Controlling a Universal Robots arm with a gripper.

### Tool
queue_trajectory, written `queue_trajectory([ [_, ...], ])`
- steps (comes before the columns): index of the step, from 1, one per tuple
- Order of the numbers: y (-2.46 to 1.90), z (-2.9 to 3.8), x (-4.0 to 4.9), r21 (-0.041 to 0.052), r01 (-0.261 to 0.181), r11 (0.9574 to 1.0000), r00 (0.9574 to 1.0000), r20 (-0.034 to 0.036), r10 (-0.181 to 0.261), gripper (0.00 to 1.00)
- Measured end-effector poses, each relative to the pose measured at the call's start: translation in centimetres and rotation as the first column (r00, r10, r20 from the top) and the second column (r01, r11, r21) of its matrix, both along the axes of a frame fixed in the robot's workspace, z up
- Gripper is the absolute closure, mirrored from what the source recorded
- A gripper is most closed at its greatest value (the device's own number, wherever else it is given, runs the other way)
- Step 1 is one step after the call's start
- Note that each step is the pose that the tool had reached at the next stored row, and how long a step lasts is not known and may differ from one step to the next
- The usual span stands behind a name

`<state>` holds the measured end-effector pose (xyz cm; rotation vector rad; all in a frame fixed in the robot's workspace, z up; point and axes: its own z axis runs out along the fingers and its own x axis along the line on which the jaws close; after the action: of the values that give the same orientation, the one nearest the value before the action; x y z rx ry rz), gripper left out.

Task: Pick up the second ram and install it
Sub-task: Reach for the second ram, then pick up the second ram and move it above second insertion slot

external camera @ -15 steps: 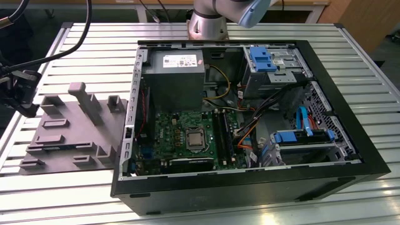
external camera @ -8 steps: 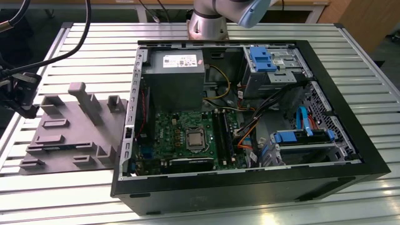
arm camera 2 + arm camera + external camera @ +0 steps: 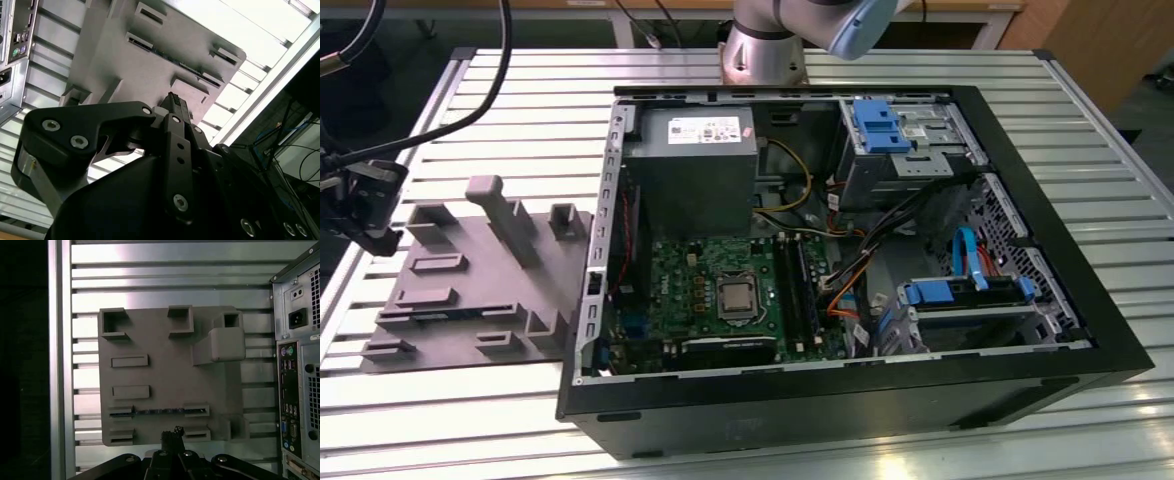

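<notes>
gripper (image 3: 172,433) x1 | grey holder (image 3: 165,371) x1 | second ram (image 3: 160,412) x1, in holder

The second ram (image 3: 160,412) sits in the grey holder (image 3: 165,375), at the gripper's (image 3: 172,434) twelve o'clock; a computer case (image 3: 300,390) stands at two o'clock.

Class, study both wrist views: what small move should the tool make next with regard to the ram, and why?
Probably a short advance that brings the tool over the ram. The ram sits between two brackets of the grey holder, untouched, and the tool hangs just short of it, apart from the strip.
</notes>
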<state>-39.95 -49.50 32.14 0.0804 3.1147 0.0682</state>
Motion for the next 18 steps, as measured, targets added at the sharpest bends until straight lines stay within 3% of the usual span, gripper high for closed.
queue_trajectory([
  [18, -0.01, -0.7, -0.51, -0.0001, 0.0, 1.0, 1.0, -0.0001, 0.0, 0.89],
])
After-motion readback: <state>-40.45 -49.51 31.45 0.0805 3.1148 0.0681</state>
